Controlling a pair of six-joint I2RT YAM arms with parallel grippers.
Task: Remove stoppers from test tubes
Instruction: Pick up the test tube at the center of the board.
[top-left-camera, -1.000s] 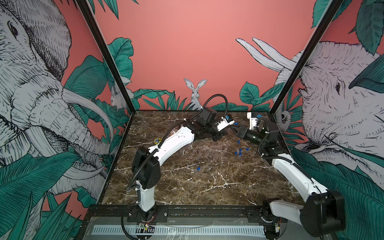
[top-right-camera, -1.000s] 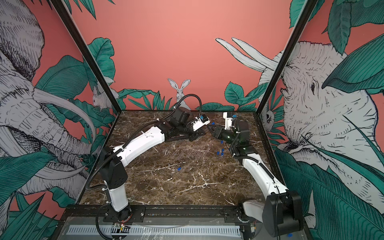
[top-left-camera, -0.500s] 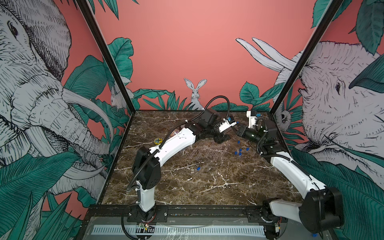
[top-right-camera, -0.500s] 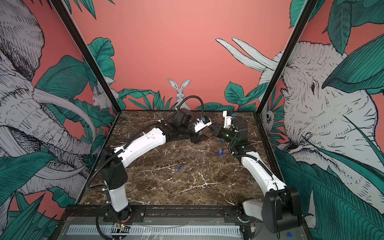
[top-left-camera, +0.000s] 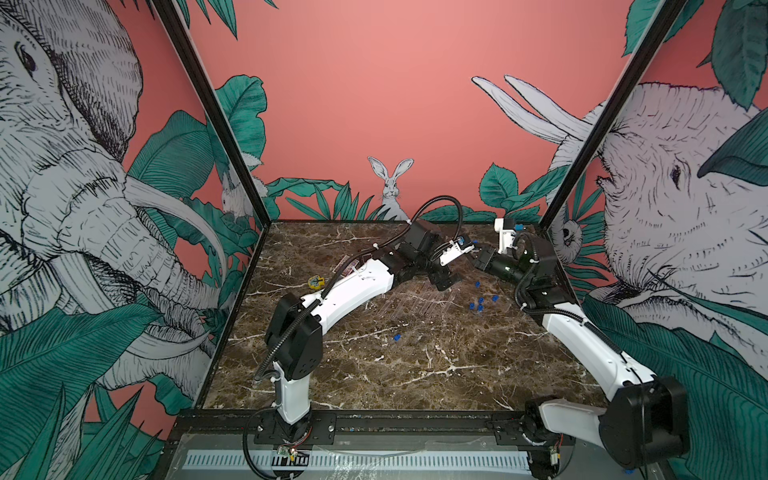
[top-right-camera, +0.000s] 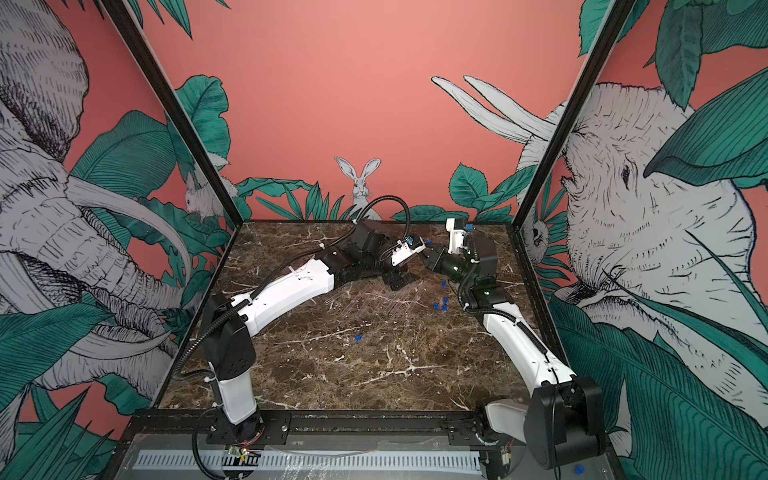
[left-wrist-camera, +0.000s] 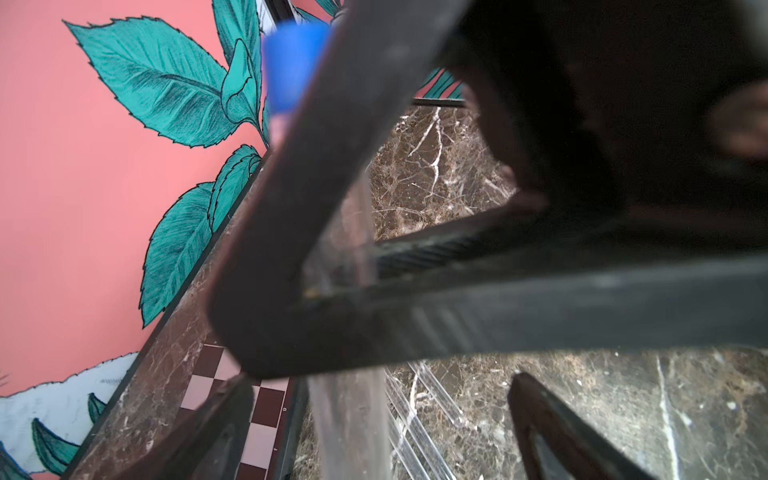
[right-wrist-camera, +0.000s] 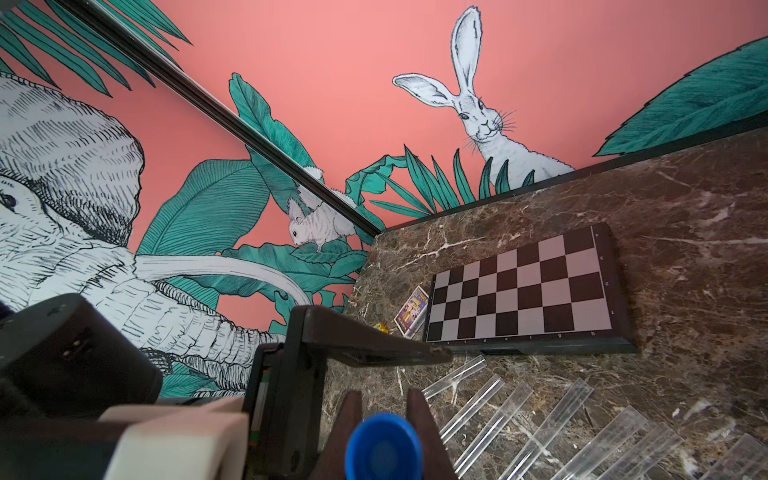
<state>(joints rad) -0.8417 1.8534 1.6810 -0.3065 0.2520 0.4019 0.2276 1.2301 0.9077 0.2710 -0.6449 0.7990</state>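
Right wrist view: the right hand (right-wrist-camera: 384, 399) is pinching a blue stopper (right-wrist-camera: 383, 446), jaws narrow on it, raised near the far right corner of the table (top-left-camera: 374, 374). The left hand (top-left-camera: 457, 268) is standing wide around the tube (left-wrist-camera: 347, 419), perhaps to take a fresh hold for the pull. Bare tubes (top-left-camera: 419, 299) and loose stoppers (top-left-camera: 478, 305) are lying beneath, the tubes mid-table and most of the stoppers just right of them.

On the table (top-left-camera: 395, 386), test tubes (top-left-camera: 424, 302) lie in a row mid-way; stoppers (top-left-camera: 481, 300) scatter just right of them; the chessboard (right-wrist-camera: 523, 286) sits behind, toward the far left corner.
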